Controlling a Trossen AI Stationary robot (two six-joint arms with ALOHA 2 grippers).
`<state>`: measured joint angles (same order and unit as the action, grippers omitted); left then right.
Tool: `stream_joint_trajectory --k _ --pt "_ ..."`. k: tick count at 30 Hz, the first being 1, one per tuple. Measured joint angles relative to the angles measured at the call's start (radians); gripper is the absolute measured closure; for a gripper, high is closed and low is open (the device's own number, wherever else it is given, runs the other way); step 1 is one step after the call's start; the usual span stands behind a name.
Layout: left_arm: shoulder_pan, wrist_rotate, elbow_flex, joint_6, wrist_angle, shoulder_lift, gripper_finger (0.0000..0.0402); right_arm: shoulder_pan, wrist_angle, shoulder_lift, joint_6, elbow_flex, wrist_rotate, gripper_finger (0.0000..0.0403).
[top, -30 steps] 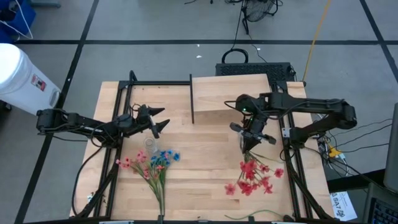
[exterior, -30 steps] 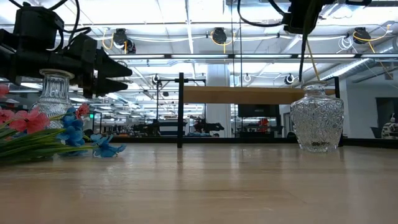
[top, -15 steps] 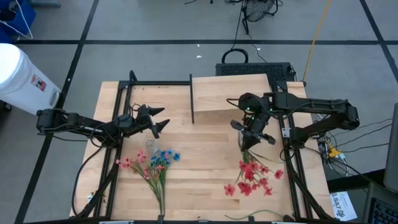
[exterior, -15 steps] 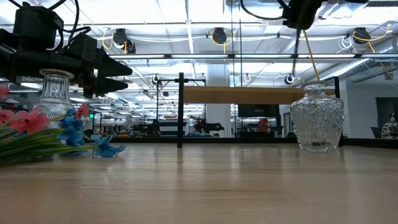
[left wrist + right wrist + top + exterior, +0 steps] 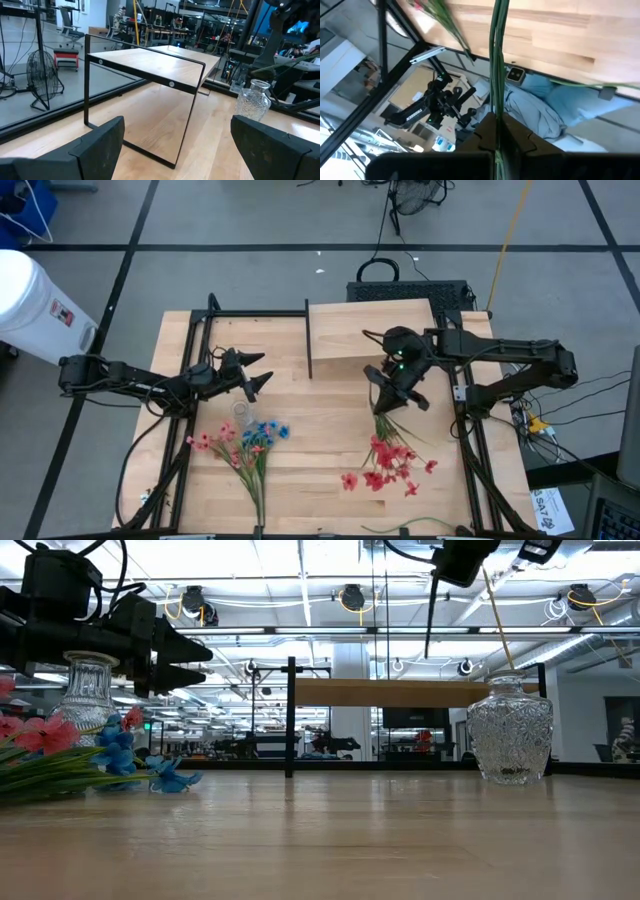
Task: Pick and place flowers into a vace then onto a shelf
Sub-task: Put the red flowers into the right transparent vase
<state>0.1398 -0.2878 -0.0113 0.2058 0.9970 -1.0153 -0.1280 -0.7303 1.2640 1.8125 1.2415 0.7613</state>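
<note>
Step in hand: carrying flowers to vase. Right gripper (image 5: 390, 385) above bench (image 5: 320, 450), fingers clamped on stems of red flowers (image 5: 385, 465); blossoms hang low, off bench. Cut-glass vase (image 5: 510, 730) stands near shelf (image 5: 370, 330). Left gripper (image 5: 250, 375) waits above blue-pink flowers (image 5: 250, 445), fingers spread, empty. Next move calls for swinging stem ends down over vase mouth, then lowering straight.

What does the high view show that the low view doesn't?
High only: the right gripper, jaws shut on the red flowers hanging over the table, and a white bin on the floor. Low only: both glass vases side-on, the big one and the small one. Both: the shelf, the open left gripper and the pink and blue flowers.
</note>
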Motion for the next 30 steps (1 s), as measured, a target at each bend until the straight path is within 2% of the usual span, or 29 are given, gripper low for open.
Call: stream_joint_trajectory --k 14,19,24,30 --pt "0.0 0.0 0.0 0.0 0.0 0.0 0.0036 0.012 0.158 -0.017 -0.03 0.0 -0.211 0.0399" --pt "0.0 0.0 0.0 0.0 0.0 0.0 0.0036 0.02 0.254 -0.007 -0.069 -0.02 -0.226 0.04" --pt "0.0 0.0 0.0 0.0 0.0 0.0 0.0036 0.007 0.33 -0.014 0.178 -0.079 -0.291 0.0401" --pt "0.0 0.0 0.0 0.0 0.0 0.0 0.0036 0.024 0.6 -0.016 0.288 -0.173 -0.314 0.0402"
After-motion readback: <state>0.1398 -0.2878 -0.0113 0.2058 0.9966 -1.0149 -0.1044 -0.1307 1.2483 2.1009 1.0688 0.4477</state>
